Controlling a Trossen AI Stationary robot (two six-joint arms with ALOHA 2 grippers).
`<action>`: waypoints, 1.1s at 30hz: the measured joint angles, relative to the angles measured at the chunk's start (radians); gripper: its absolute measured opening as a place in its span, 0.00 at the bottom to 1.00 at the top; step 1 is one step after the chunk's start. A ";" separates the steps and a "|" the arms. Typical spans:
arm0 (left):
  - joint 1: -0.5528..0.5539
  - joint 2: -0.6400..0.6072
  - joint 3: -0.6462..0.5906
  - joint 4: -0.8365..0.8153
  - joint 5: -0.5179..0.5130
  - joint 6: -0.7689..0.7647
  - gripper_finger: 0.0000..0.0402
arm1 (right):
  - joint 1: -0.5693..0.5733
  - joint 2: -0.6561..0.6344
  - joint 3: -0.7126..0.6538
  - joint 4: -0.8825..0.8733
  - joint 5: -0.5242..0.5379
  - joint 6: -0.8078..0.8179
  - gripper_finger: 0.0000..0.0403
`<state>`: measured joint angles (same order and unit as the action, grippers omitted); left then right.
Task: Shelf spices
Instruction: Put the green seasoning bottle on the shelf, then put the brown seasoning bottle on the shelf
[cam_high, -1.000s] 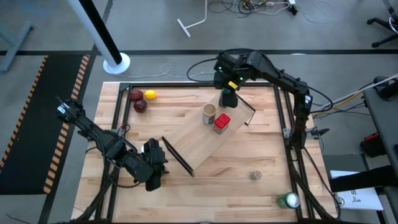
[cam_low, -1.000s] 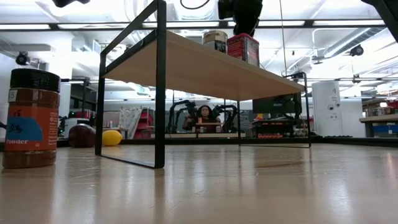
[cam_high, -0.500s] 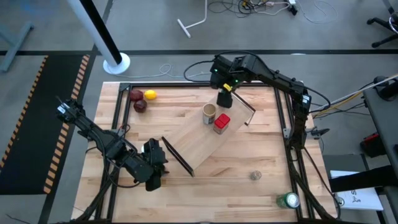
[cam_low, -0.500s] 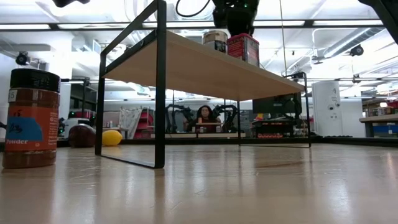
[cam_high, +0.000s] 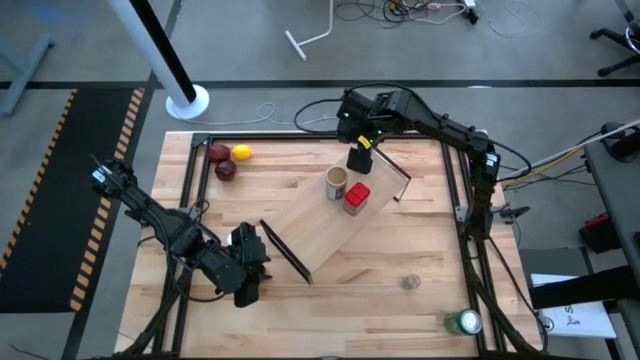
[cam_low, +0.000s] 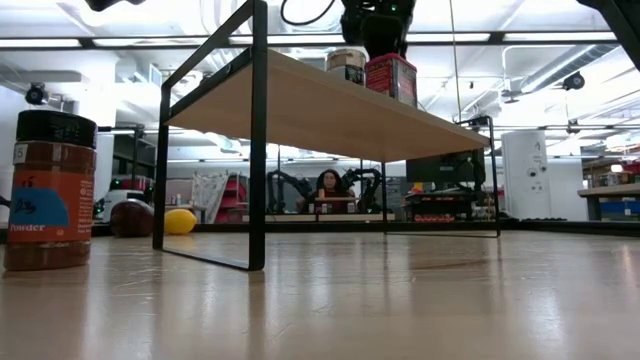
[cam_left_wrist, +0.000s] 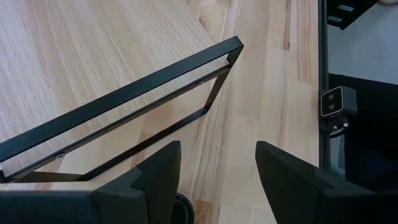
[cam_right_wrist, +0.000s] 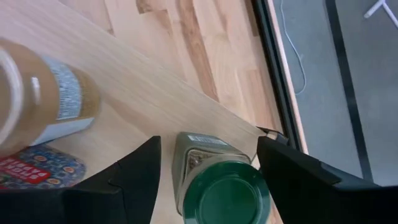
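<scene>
The pale shelf (cam_high: 320, 230) lies slantwise across the table's middle. The tan jar (cam_high: 337, 183) and the red boxy jar (cam_high: 357, 198) stand on its far half. In the right wrist view the green-lidded jar (cam_right_wrist: 217, 186) stands upright on the shelf's far end. My right gripper (cam_right_wrist: 208, 180) is open above it, one finger on either side. My left gripper (cam_left_wrist: 217, 180) is open by the shelf's near rail (cam_left_wrist: 124, 99). The black-lidded jar (cam_low: 50, 190) stands on the table. The tiny grey-lidded jar (cam_high: 410, 283) sits near the right edge. The white-lidded jar is partly in view behind my left gripper.
Two red fruits (cam_high: 222, 160) and a yellow one (cam_high: 241, 153) lie at the table's far left corner. A green can (cam_high: 463, 322) stands at the near right corner. A black frame (cam_high: 455, 200) runs around the table. A person (cam_low: 327, 185) sits in the room beyond.
My right gripper has shifted a little toward the table's left and far edges, staying over the shelf's far end.
</scene>
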<state>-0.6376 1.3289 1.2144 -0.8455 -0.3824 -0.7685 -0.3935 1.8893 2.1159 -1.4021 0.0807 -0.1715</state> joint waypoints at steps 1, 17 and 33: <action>0.000 0.000 0.000 0.000 0.000 0.000 0.49 | 0.002 0.000 0.000 -0.002 -0.001 0.002 0.60; 0.000 0.000 0.000 0.001 0.000 0.000 0.49 | -0.002 -0.051 0.004 0.033 0.032 0.054 0.68; -0.011 0.002 0.000 0.001 -0.001 -0.008 0.49 | 0.051 -0.259 -0.079 -0.167 -0.055 0.215 0.61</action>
<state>-0.6483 1.3307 1.2144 -0.8448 -0.3834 -0.7761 -0.3422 1.6300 2.0367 -1.5690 0.0252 0.0437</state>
